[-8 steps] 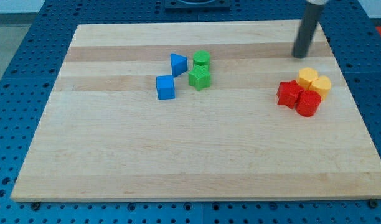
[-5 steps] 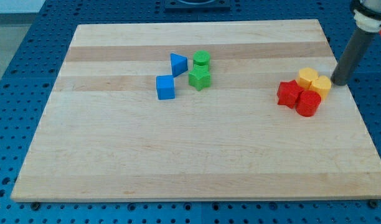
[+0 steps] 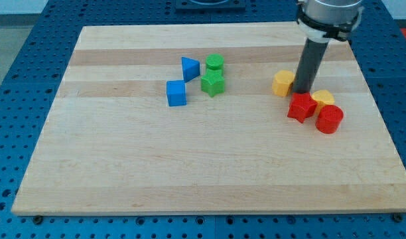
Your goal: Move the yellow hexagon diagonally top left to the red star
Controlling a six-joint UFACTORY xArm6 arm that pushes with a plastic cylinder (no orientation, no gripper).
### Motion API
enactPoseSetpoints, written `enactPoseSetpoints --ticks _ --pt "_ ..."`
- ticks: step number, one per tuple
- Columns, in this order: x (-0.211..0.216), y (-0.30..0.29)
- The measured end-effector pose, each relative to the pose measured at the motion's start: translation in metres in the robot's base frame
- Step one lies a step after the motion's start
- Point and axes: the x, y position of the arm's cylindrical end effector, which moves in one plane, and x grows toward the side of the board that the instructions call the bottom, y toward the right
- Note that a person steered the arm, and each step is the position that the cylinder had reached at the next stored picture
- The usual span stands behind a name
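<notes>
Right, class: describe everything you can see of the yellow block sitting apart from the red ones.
The yellow hexagon is a small, matte, solid-coloured block with flat faceted sides, lying flat on the wooden board toward the view's right. It sits up and to the left of the red star, with a gap between them. My tip stands right beside its right edge, apparently touching. A second yellow block lies just right of the rod's tip.

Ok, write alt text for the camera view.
My tip sits just right of a yellow hexagon, above a red star on a wooden board. Another yellow block and a red cylinder cluster beside the star; blue and green blocks lie further left.
</notes>
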Motion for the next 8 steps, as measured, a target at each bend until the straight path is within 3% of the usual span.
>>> enactPoseSetpoints --ticks 2,4,8 --pt "-0.001 -0.015" --pt "-0.013 0.007" --pt "-0.027 -0.057"
